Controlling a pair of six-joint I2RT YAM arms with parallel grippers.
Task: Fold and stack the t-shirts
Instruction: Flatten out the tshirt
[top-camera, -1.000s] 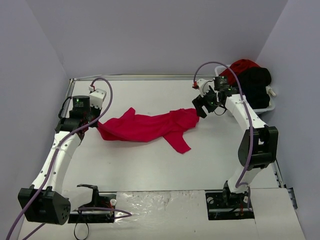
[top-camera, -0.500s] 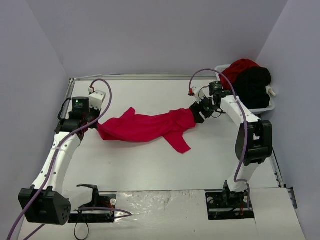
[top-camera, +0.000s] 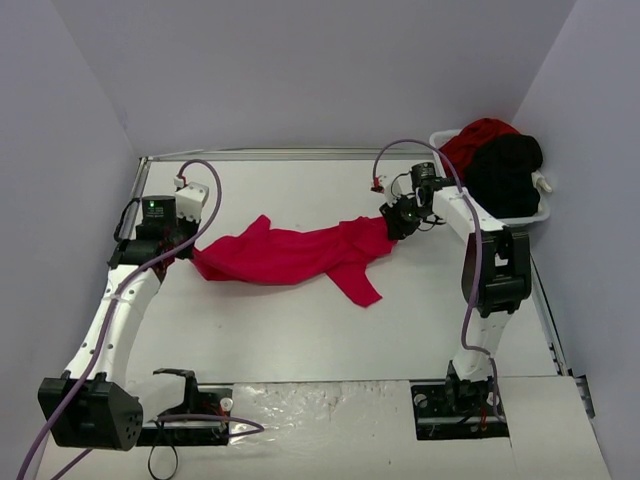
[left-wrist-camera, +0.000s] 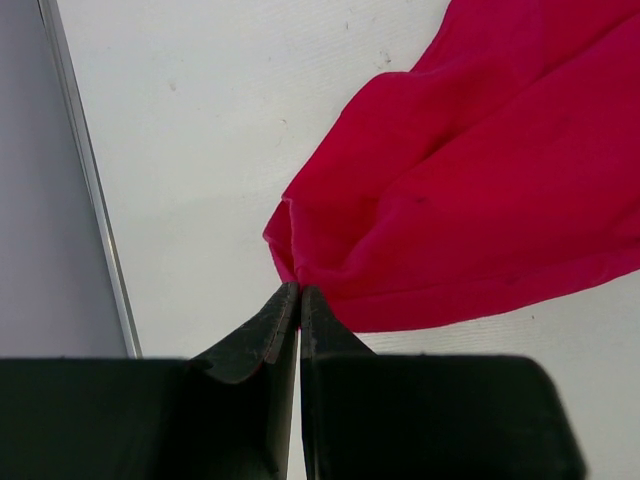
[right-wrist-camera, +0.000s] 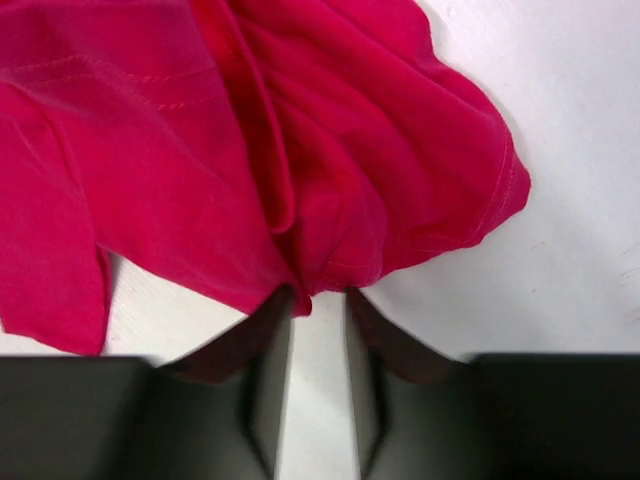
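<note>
A bright red t-shirt (top-camera: 295, 252) lies crumpled in a long strip across the middle of the table. My left gripper (top-camera: 190, 253) is at its left end; in the left wrist view the gripper (left-wrist-camera: 299, 290) is shut, its tips pinching the corner of the red cloth (left-wrist-camera: 480, 200). My right gripper (top-camera: 394, 226) sits at the shirt's right end. In the right wrist view its jaws (right-wrist-camera: 318, 295) stand a little apart, tips touching the bunched hem of the red cloth (right-wrist-camera: 250, 150), with bare table showing between the fingers.
A white basket (top-camera: 536, 214) stands at the back right corner, holding another red t-shirt (top-camera: 482, 134) and a black t-shirt (top-camera: 510, 172) heaped over its rim. A raised metal edge (left-wrist-camera: 85, 180) runs along the table's left side.
The right gripper has come down and left onto the shirt's right end, and its jaws have narrowed. The left arm and the shirt have barely moved.
</note>
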